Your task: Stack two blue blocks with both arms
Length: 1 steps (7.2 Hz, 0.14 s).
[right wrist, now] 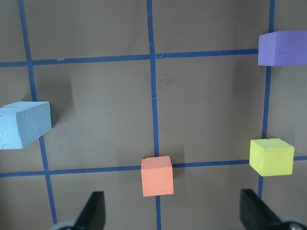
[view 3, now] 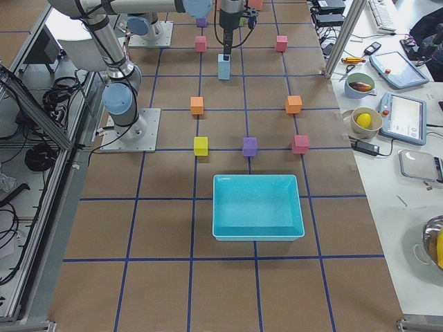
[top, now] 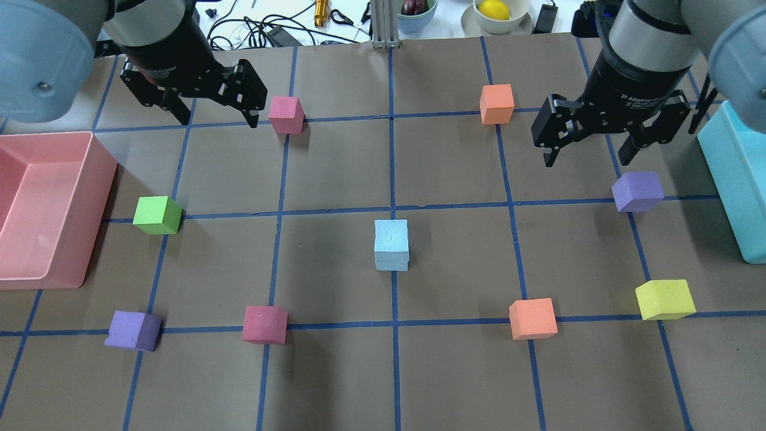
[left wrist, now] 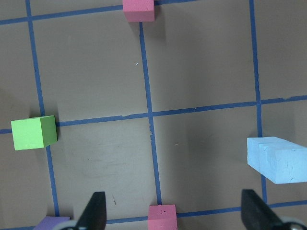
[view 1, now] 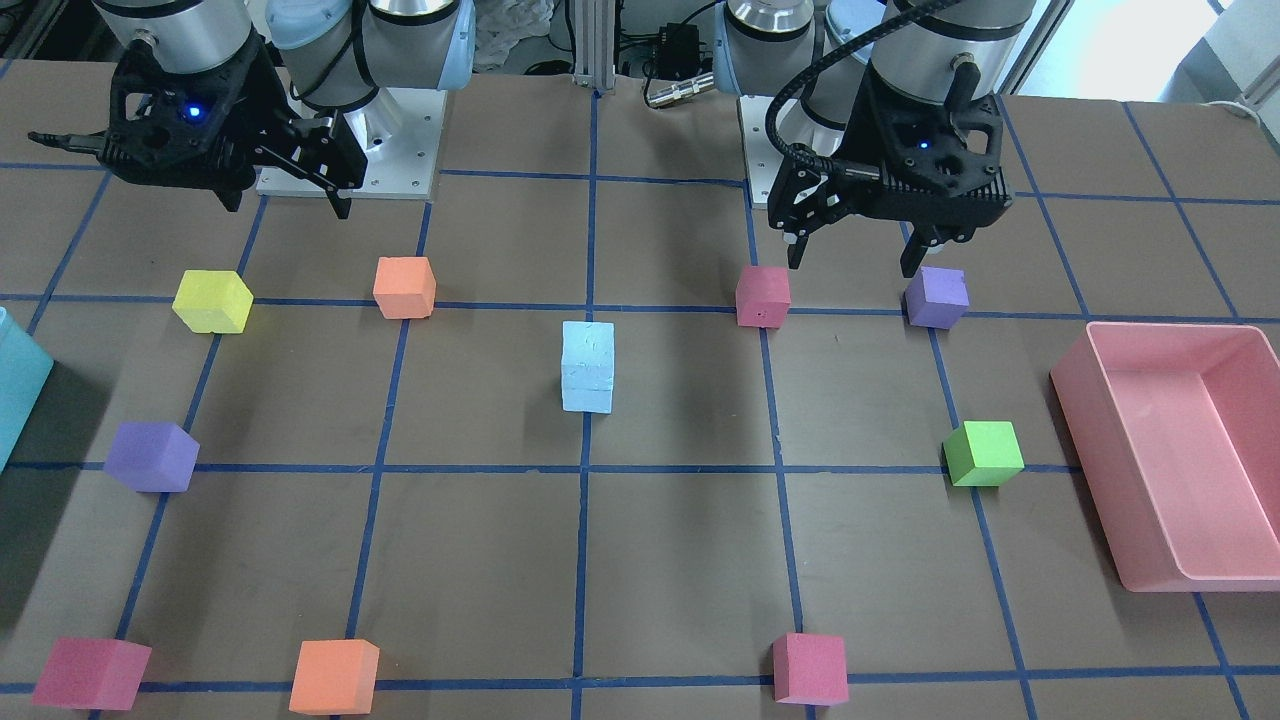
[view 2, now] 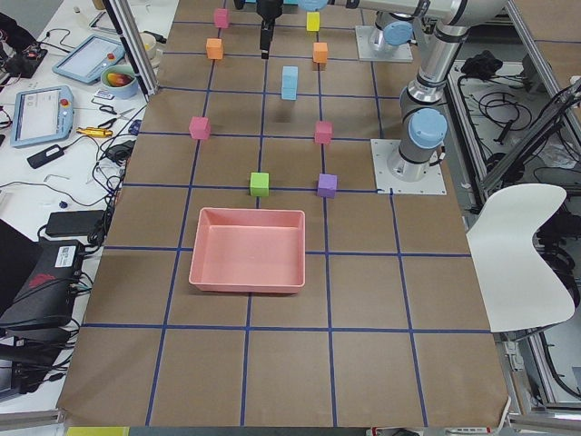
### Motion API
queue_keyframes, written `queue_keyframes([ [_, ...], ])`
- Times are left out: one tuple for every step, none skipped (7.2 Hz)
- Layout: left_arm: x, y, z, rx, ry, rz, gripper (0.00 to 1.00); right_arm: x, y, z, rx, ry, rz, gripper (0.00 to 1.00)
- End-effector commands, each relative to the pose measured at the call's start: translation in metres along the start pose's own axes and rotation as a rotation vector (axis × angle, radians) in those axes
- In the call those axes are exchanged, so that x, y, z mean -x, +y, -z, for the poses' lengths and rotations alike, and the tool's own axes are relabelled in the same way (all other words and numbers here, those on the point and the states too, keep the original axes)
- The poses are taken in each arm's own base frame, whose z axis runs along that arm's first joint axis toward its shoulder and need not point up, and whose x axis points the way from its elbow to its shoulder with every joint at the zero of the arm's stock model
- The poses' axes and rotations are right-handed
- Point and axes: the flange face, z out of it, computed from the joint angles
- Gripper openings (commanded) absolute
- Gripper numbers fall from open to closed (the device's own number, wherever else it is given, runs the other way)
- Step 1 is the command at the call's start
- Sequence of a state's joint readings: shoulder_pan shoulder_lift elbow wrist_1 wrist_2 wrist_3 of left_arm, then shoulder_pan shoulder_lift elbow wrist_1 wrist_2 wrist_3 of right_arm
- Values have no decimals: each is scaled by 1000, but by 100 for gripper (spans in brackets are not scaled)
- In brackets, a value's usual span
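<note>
Overhead exterior shows the stacking apparently done, with nothing left but perhaps pulling the arms away. The left gripper (top: 215, 120) hangs spread wide and empty, well apart from the blue blocks (top: 392, 245). These stand in the middle between both grippers, one squarely on the other, edges near flush, their pale foam faces scuffed. The right gripper (top: 586, 160) is likewise wide apart, holding nothing.

Open table (top: 335, 257) rings the blue blocks (top: 391, 245); other cubes (top: 264, 324) stand well apart
</note>
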<state>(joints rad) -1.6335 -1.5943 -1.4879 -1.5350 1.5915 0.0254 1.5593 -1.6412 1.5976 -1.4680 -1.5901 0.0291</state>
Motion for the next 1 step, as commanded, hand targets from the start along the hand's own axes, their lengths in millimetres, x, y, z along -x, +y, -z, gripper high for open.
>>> queue_keyframes([
  [2,3,3,-10,-9,-2,100,0,-1,-1,1,1,1,100],
])
